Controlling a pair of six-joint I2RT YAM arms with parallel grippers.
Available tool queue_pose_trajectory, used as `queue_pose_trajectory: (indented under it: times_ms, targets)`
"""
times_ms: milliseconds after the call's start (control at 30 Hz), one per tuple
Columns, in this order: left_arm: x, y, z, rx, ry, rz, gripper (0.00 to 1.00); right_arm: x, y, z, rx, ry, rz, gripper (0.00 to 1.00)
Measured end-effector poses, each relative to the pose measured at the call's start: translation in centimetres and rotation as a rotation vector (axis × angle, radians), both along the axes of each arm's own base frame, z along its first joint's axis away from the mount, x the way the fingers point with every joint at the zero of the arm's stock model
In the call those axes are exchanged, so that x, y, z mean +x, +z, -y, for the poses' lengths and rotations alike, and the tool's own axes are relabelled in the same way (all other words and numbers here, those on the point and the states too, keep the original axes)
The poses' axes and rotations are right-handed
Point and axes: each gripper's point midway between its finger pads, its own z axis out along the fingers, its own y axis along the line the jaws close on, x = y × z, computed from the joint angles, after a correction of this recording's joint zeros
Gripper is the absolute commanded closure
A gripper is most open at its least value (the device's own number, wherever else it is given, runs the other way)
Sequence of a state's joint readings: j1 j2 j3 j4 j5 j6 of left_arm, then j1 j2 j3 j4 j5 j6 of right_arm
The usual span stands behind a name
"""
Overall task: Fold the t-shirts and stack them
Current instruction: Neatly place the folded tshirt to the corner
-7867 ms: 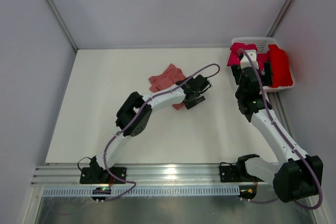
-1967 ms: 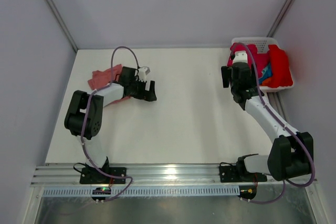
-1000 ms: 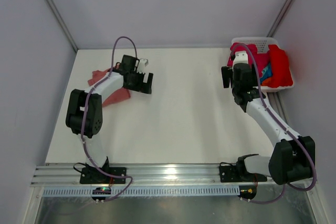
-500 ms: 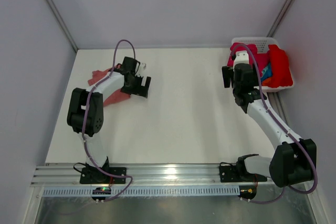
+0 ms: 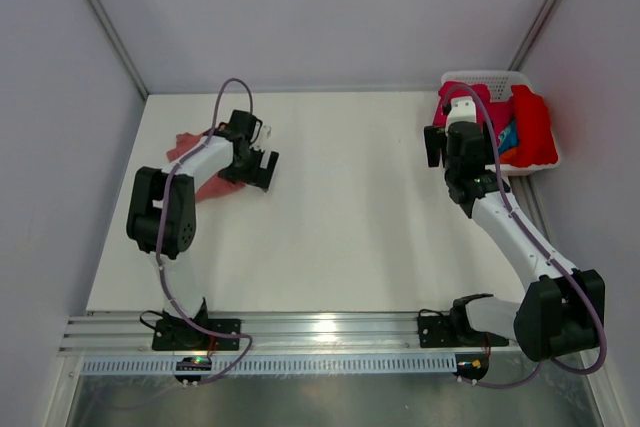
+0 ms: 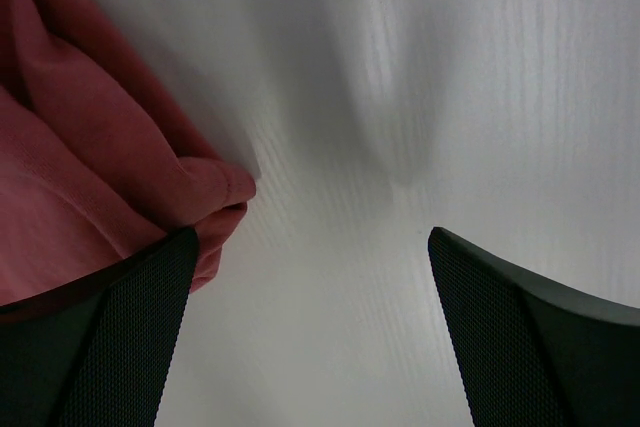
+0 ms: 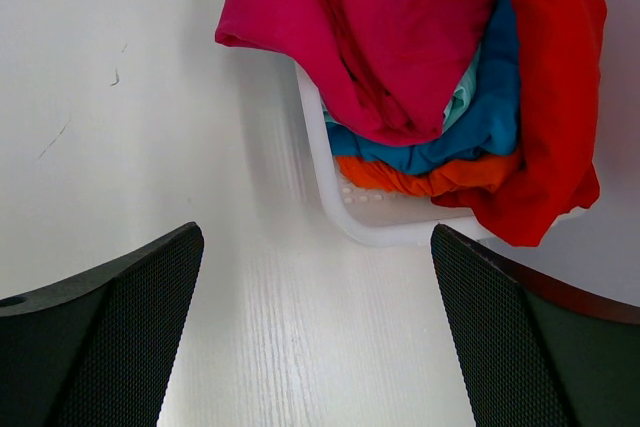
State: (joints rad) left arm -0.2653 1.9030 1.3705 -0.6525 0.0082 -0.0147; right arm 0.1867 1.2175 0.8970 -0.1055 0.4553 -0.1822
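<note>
Left gripper (image 6: 310, 239) gapes wide and empty over the table (image 5: 350, 237). The crumpled salmon shirt (image 6: 80, 167) lies bunched just beside one finger, far left. Right gripper (image 7: 315, 235), also wide and empty, hovers before the basket (image 7: 370, 219). It holds a rumpled heap: magenta shirt (image 7: 350, 37) topmost, blue shirt (image 7: 480, 132), orange shirt (image 7: 420, 175), and red shirt (image 7: 550, 97) spilling over the rim.

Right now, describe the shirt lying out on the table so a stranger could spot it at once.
Start at the white table and go to its far left part, next to the left gripper. There lies a crumpled salmon-pink t-shirt. It is the only shirt outside the white basket at the far right corner, where the other shirts are heaped.
</note>
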Motion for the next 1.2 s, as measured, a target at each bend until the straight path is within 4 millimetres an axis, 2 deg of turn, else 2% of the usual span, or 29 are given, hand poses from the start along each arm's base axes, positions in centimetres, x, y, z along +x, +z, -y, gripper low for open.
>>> queue_pose_trajectory:
  times_ms: [533,633,733,833,1000,1200]
  targets:
    - [-0.2,-0.1,-7.8,0.17,0.003,-0.038,0.01,0.0,0.0,0.1,-0.004,-0.001,0.0,0.01]
    - [-0.1,-0.1,-8.6,0.163,0.014,-0.041,0.01,0.0,0.0,0.0,-0.004,0.0,0.0,0.01]
    - [-0.2,-0.2,-7.8,0.111,0.001,-0.047,0.01,0.0,0.0,0.0,-0.004,0.0,0.0,0.01]
    - [-0.7,0.0,-6.0,0.018,-0.029,-0.072,0.01,0.0,0.0,0.0,-0.005,0.0,-0.001,0.01]
    - [0.0,2.1,-3.1,-0.108,-0.086,-0.056,0.01,0.0,0.0,0.1,-0.006,0.001,-0.001,0.01]
    - [0.7,3.7,0.1,-0.171,-0.142,-0.034,0.01,0.0,0.0,0.1,-0.007,0.001,-0.002,0.0]
